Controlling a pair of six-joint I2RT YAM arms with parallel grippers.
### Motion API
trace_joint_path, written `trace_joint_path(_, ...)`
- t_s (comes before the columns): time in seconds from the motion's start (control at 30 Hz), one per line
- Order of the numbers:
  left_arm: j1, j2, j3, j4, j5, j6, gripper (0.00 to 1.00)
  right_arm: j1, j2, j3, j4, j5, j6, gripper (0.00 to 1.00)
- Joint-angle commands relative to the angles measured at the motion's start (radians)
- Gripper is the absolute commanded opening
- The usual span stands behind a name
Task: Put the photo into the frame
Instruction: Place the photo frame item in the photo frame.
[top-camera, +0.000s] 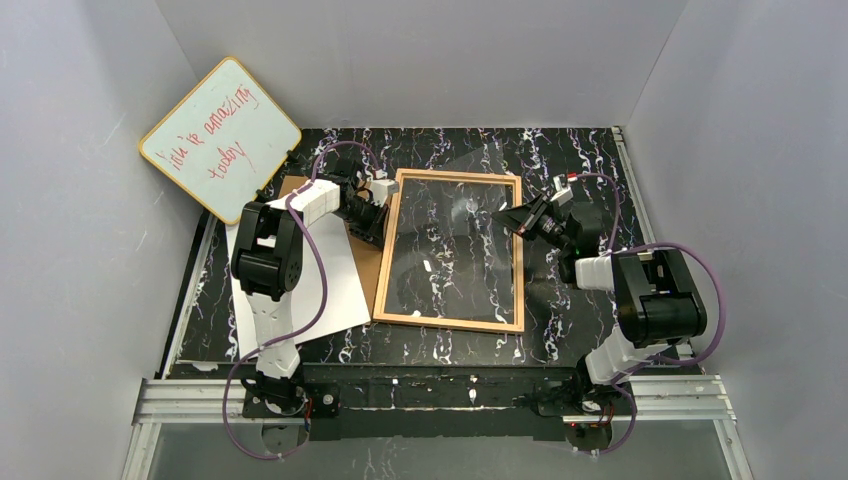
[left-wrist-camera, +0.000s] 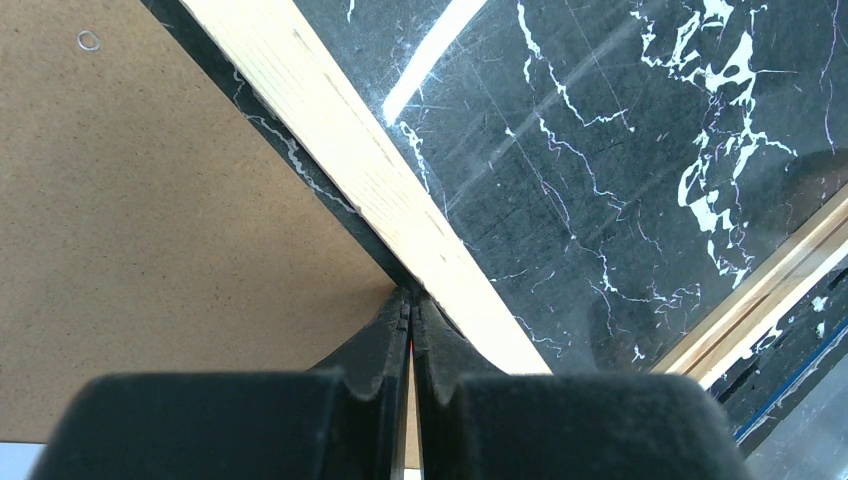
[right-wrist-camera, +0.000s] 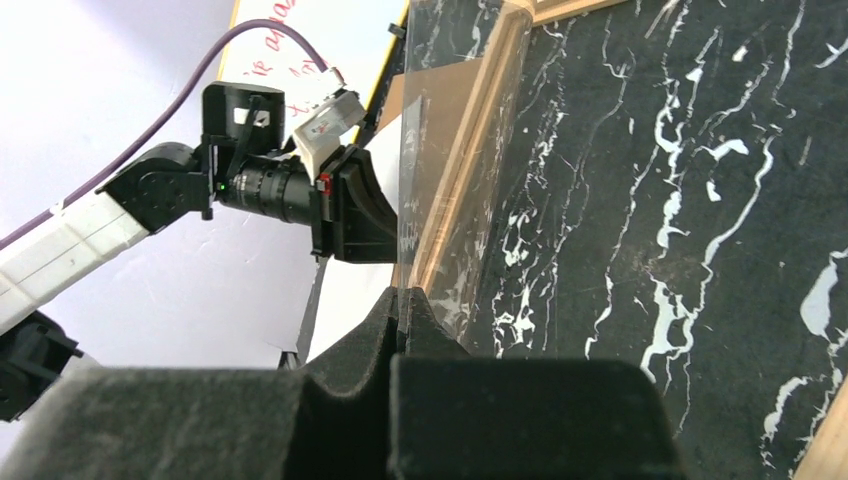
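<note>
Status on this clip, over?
Left gripper jaws shut at frame left rail. Right gripper shut on clear pane edge. Photo white side up, left of frame, not yet in.

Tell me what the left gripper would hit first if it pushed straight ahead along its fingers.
The frame, at its left wooden rail. The left gripper is shut, with its tips right at that rail's outer edge, beside the board. Whether they already touch is unclear.
</note>
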Motion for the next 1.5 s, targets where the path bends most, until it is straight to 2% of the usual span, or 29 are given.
trace_joint_path(0.0, -0.019, 0.015, -0.034, -0.063, 0.018, 0.013, 0.00, 0.008, -0.010, -0.013, 0.174, -0.037, 0.037, 0.01)
trace_joint_path(0.07, -0.021, 0.013, -0.037, -0.063, 0.017, 0.014, 0.00, 0.008, 0.012, -0.012, 0.231, -0.048, 0.071, 0.01)
trace_joint_path(0.23, -0.021, 0.010, -0.039, -0.062, 0.013, 0.018, 0.00, 0.009, 0.043, 0.005, 0.233, -0.042, 0.087, 0.01)
trace_joint_path(0.4, -0.021, 0.012, -0.036, -0.063, 0.015, 0.017, 0.00, 0.010, 0.032, 0.033, 0.093, -0.009, 0.028, 0.01)
trace_joint_path(0.7, -0.020, 0.012, -0.043, -0.059, 0.019, 0.017, 0.00, 0.015, 0.069, 0.058, 0.014, -0.003, 0.001, 0.01)
trace_joint_path(0.83, -0.020, 0.010, -0.043, -0.059, 0.021, 0.016, 0.00, 0.031, 0.047, 0.118, -0.189, 0.045, -0.099, 0.01)
trace_joint_path(0.97, -0.020, 0.009, -0.046, -0.059, 0.024, 0.016, 0.00, 0.055, 0.014, 0.192, -0.445, 0.128, -0.226, 0.22)
trace_joint_path(1.1, -0.019, 0.005, -0.051, -0.059, 0.024, 0.019, 0.00, 0.099, -0.006, 0.294, -0.719, 0.283, -0.359, 0.51)
trace_joint_path(1.23, -0.019, 0.001, -0.061, -0.059, 0.026, 0.024, 0.00, 0.160, 0.006, 0.403, -0.950, 0.449, -0.465, 0.71)
trace_joint_path(1.33, -0.020, -0.003, -0.066, -0.059, 0.026, 0.026, 0.00, 0.199, 0.036, 0.477, -1.068, 0.538, -0.517, 0.79)
trace_joint_path(1.47, -0.019, -0.007, -0.068, -0.059, 0.026, 0.027, 0.00, 0.222, 0.065, 0.526, -1.138, 0.589, -0.545, 0.81)
